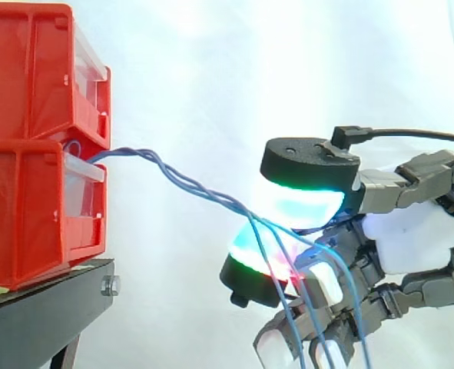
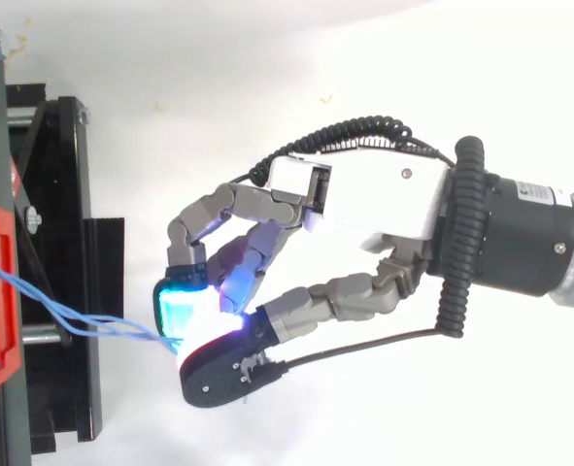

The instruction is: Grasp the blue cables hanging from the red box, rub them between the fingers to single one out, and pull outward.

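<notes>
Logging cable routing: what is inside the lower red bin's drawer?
The blue cables run out over the clear drawer's top edge to the robot hand, which pinches them. A blue loop shows just inside; the rest is hidden by the red bin wall.

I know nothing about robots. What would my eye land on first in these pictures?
The robot hand on the right stands out first: its thick fingertips glow cyan, green and red where they pinch a twisted bundle of blue cables. The cables run up and left to the lower of two stacked red bins on a black stand. Their loose ends hang down past the hand.
</notes>
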Action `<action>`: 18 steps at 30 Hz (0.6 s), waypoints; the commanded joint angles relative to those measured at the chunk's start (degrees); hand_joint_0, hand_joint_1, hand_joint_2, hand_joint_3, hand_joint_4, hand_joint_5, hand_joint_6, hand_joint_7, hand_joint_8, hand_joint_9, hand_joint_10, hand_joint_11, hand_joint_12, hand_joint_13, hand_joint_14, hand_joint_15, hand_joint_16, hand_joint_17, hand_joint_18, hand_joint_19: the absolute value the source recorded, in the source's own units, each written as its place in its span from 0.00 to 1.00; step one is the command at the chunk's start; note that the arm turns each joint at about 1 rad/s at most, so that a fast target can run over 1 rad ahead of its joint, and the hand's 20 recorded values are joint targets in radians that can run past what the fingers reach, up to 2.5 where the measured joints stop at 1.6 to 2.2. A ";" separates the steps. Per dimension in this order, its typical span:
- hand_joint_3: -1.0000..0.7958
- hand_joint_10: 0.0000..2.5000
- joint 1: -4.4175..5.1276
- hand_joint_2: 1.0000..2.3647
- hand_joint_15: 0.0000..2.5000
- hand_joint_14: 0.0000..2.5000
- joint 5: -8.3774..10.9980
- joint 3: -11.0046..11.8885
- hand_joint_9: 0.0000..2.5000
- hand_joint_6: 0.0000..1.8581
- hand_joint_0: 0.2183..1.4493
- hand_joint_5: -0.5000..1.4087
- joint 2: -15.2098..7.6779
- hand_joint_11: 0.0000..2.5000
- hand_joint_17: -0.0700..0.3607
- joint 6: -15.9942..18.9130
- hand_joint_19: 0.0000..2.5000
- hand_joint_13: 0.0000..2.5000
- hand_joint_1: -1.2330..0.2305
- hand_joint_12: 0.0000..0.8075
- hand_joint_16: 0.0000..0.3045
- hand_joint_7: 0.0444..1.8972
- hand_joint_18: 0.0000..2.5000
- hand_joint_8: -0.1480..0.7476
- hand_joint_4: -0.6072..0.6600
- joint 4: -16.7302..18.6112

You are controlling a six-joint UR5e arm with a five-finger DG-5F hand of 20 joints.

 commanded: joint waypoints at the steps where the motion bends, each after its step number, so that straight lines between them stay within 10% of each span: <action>1: 0.28 0.01 0.03 0.00 0.18 0.01 0.00 -0.01 0.49 0.47 0.31 0.22 0.00 0.28 0.34 0.31 0.24 0.33 0.39 0.24 0.11 0.58 0.32 0.31 0.51 -0.30; 12: 0.35 0.01 0.21 0.01 0.20 0.01 0.18 0.08 0.50 0.49 0.36 0.21 0.00 0.34 0.34 1.02 0.24 0.35 0.26 0.25 0.11 0.59 0.33 0.35 0.50 -1.01; 18: 0.30 0.01 0.21 0.00 0.19 0.01 0.18 0.08 0.53 0.46 0.31 0.23 0.00 0.29 0.34 1.02 0.25 0.35 0.47 0.26 0.11 0.58 0.33 0.34 0.49 -1.01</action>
